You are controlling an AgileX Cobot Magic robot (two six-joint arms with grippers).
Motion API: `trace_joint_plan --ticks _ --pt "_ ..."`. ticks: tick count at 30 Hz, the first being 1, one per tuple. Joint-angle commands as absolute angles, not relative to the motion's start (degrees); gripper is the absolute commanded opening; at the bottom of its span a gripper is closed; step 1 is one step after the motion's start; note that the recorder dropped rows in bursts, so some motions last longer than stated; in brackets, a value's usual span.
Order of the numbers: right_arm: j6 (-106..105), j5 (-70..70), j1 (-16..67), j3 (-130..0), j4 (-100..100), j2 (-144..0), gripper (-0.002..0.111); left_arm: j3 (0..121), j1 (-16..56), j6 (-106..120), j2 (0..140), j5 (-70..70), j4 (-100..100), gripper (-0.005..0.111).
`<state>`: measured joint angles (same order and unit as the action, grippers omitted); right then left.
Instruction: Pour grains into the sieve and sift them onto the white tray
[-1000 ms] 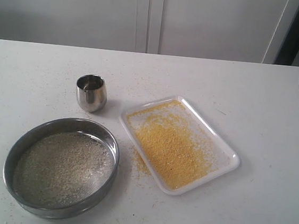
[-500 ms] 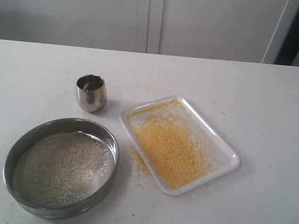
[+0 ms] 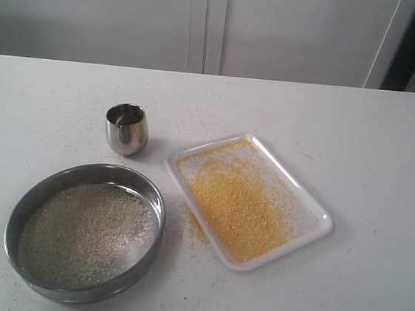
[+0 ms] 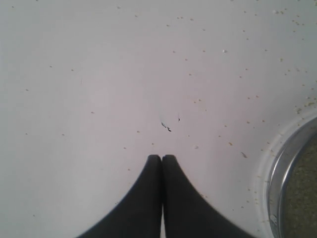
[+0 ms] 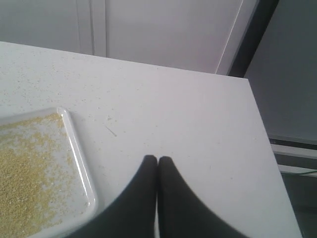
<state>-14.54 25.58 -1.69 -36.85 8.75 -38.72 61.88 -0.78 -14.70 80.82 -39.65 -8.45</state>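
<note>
Grains (image 3: 239, 203) lie sifted in the exterior view: yellow meal on the white tray (image 3: 329, 222), coarse pale bits left in the sieve (image 3: 77, 296); the dark arm tip at the right edge 1 second ago has gone. Left wrist: your left gripper (image 4: 162, 157) is clenched on nothing, sieve rim near it, apart. Right wrist: your right gripper (image 5: 157, 158) is clenched too, empty, tray corner just beside it; I'd judge the task finished
</note>
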Motion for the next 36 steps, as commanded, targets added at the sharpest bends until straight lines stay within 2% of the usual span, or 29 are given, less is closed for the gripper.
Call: trace_joint_plan --ticks 1,15,27,32,36 --pt "-15.2 25.3 -1.8 -36.6 8.9 -38.3 0.000 61.7 -1.0 -15.2 80.4 -40.1 -8.4 0.000" --pt "-9.8 30.9 0.0 -36.1 10.6 -26.7 0.000 61.7 -1.0 -15.2 80.4 -40.1 -8.4 0.000" --pt "-7.6 27.3 2.9 -26.4 10.8 -16.3 0.000 61.7 -1.0 -15.2 80.4 -40.1 -8.4 0.000" --pt "-7.6 27.8 7.8 -23.9 10.6 -9.8 0.000 61.7 -1.0 -15.2 80.4 -40.1 -8.4 0.000" --pt "-7.6 27.9 8.4 -23.1 10.2 -5.4 0.000 61.7 -1.0 -15.2 80.4 -40.1 -8.4 0.000"
